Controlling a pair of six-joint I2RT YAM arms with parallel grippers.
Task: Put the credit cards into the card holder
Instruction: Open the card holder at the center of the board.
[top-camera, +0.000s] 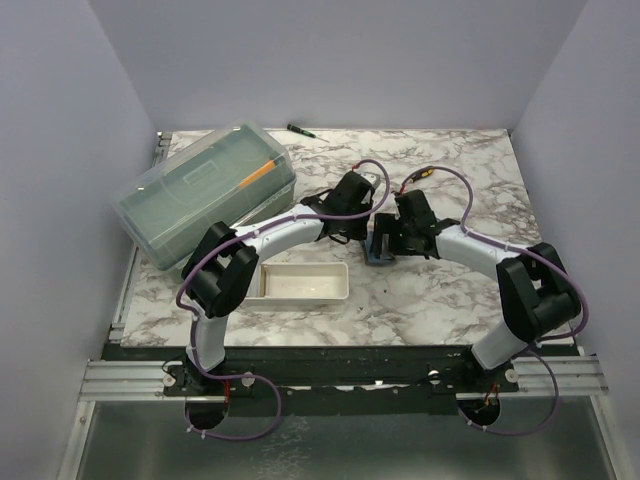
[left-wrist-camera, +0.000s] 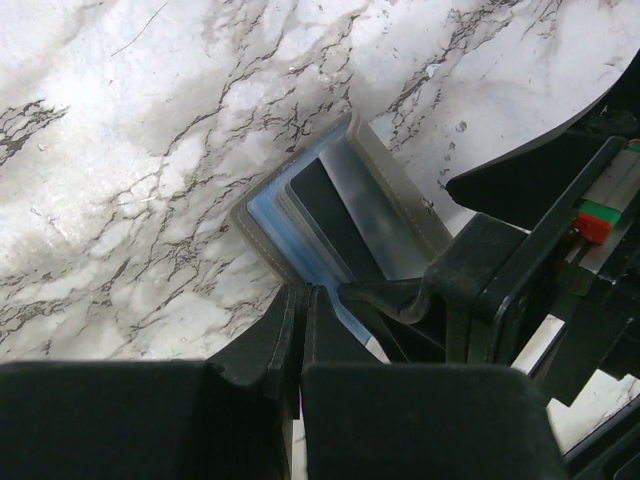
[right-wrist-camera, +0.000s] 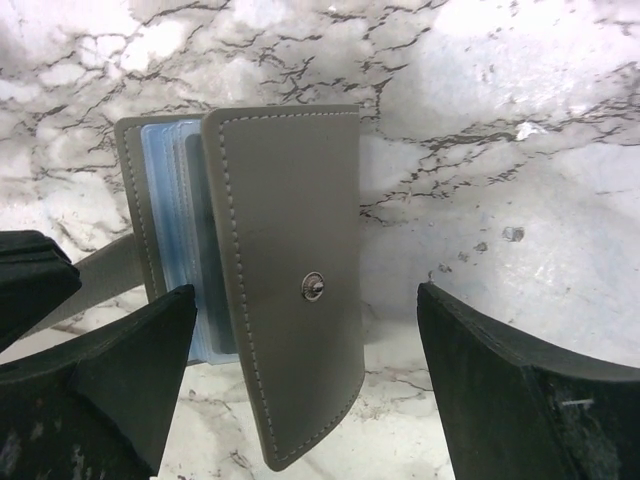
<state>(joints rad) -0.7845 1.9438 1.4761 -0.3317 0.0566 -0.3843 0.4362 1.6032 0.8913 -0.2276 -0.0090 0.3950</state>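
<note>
Card holder (top-camera: 380, 252): lies open on the marble table (top-camera: 420, 300), just right of centre in the top view, between the two grippers; shows clear bluish sleeves (right-wrist-camera: 172, 220) fanned beside a grey snap flap (right-wrist-camera: 290, 230) in the right wrist view.

Credit cards (left-wrist-camera: 335, 205): at least one, dark, already seated in a sleeve at the centre of the left wrist view; perhaps more behind it, too layered to count; none made out loose on the marble.

Left gripper (left-wrist-camera: 300, 297): sits at bottom centre of the left wrist view, against the holder's near edge; jaws all but together; meets a thin pale strip (left-wrist-camera: 352, 318) running toward the sleeves, either a card or a sleeve edge; cannot tell which, nor whether it is pinched.

Right gripper (right-wrist-camera: 305, 292): spread wide, holding nothing; straddles the raised flap, with one finger (right-wrist-camera: 120, 370) at lower left of the frame close by the sleeves and the other well apart at lower right.

White tray (top-camera: 300, 298): lower centre-left of the top view; contents unclear.

Progress: judged well along, with a card in place and the holder open; left to do: seat whatever the pale strip proves to be, load any card out of sight and perhaps fold the flap shut.
</note>
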